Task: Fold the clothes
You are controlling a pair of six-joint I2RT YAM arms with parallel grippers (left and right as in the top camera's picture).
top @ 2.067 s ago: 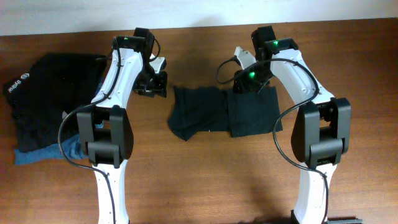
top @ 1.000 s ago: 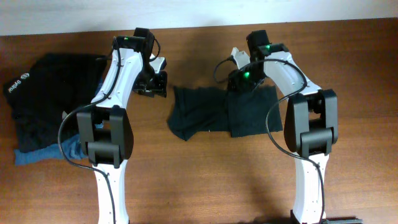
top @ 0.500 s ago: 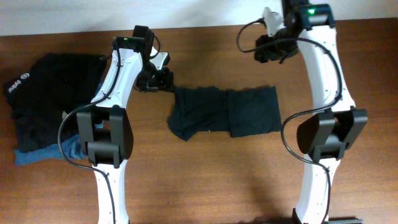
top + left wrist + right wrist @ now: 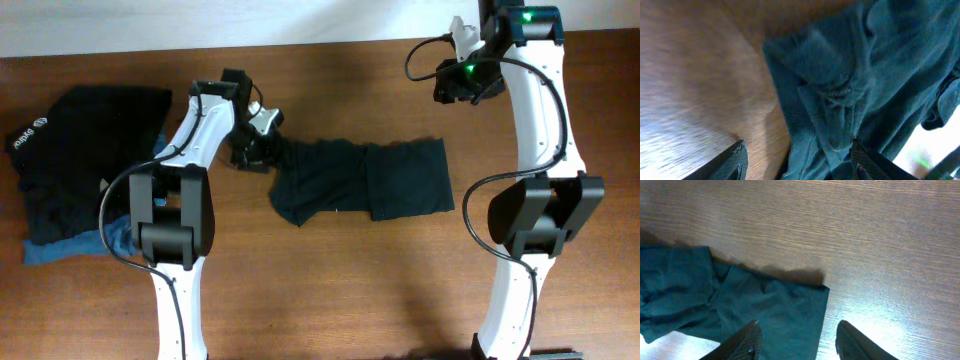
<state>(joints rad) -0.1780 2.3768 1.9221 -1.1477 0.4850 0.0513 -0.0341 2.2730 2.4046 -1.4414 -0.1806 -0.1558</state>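
Simply clothes [image 4: 340,180] on brown wooden table [image 4: 330,300]

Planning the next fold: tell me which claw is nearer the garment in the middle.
Left. The left claw hangs open over the garment's left edge. The right claw is off beyond its far right corner, well apart from it.

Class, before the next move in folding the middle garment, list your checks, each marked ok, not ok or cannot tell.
1. Left gripper open: ok.
2. Left gripper straddling the garment at its left corner: ok.
3. Right gripper open, empty: ok.
4. Right gripper down at the garment: not ok, it hangs above the far right corner.
5. Garment lying flat: not ok, left end rumpled.
6. Pile of clothes apart from the garment: ok.
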